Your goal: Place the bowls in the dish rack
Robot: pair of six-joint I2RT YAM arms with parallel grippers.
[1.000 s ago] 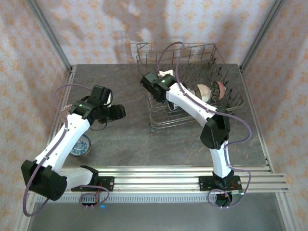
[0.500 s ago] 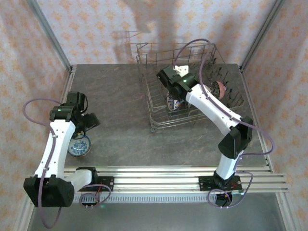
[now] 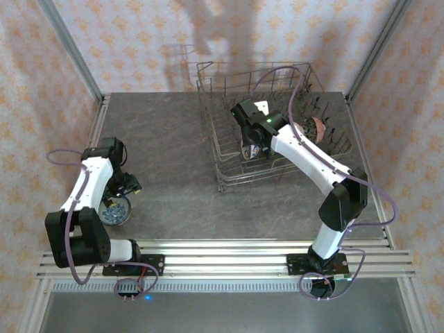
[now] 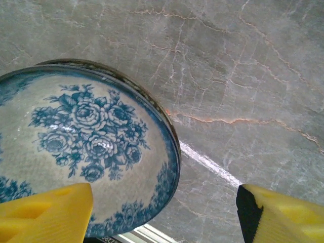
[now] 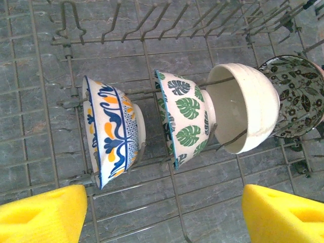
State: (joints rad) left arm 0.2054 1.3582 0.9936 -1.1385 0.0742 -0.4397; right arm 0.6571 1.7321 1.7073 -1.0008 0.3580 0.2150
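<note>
Bowls (image 5: pixel 185 121): four stood on edge in the dish rack (image 3: pixel 229 177) at far right, while the blue rose bowl (image 4: pixel 81 152) remained on the table (image 3: pixel 180 194) near left, where your left gripper (image 4: pixel 164 215) had swung over it, wide open and empty; your right gripper (image 5: pixel 164 212) hovered open, holding nothing, over the racked row.

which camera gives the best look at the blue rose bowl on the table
Left wrist: the blue rose bowl sits large at lower left, pattern and rim sharp. Top external shows it small, partly hidden by the left arm. Right wrist looks into the dish rack.
</note>
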